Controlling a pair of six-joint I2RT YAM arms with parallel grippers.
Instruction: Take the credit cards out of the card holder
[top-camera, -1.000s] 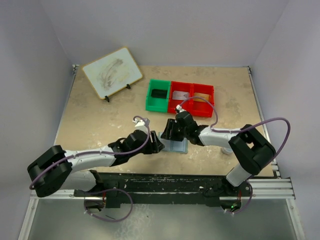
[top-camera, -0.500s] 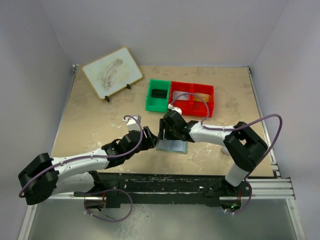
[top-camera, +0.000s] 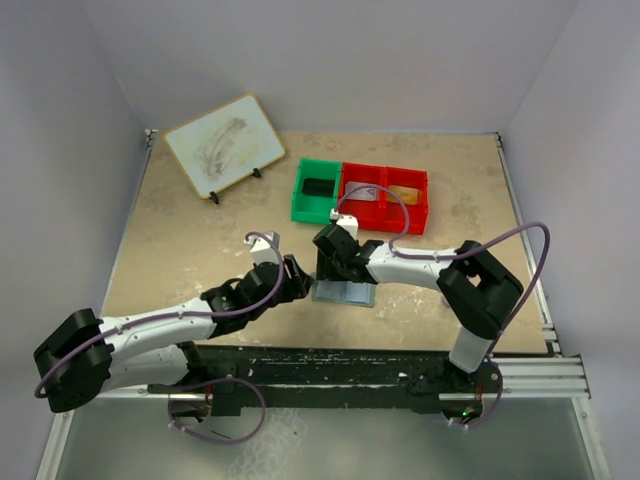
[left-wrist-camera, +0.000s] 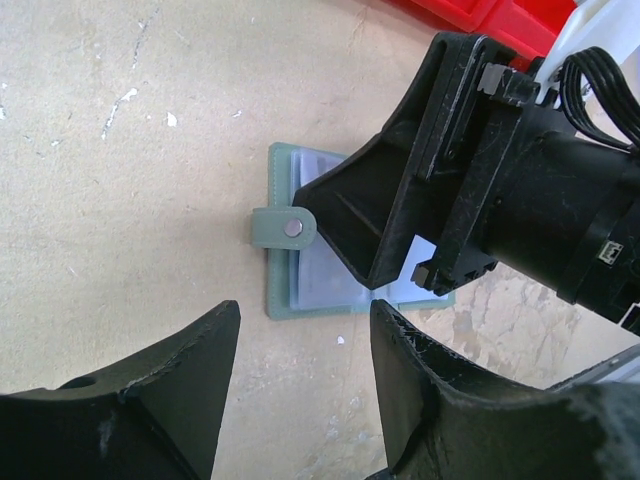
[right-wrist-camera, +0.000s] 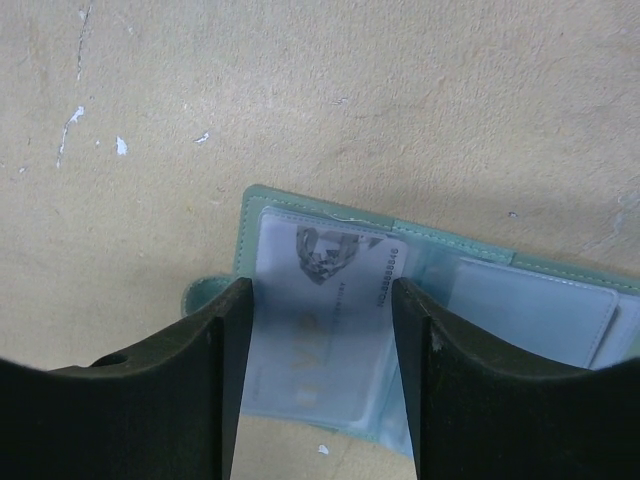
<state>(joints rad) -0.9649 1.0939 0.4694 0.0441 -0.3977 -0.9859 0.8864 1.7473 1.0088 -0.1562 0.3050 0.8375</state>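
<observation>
Beige speckled tabletop (top-camera: 190, 250) carries the card holder (top-camera: 345, 294), which lies open and flat directly beneath the right gripper (right-wrist-camera: 320, 300) and just ahead of the left gripper (left-wrist-camera: 305, 320). The right gripper's fingers stand apart, straddling a card (right-wrist-camera: 335, 265) tucked in the clear sleeve of the panel beside the snap tab (left-wrist-camera: 283, 228); they grip nothing. The left gripper hangs open and empty, clear of the holder.

The likely trouble is the sleeve: if the right fingers close on plastic and card together, the whole holder may lift or slide, since nothing pins it down. The card could also slip from a shallow pinch. The two grippers sit close, so a careless reach by either could knock the other.
</observation>
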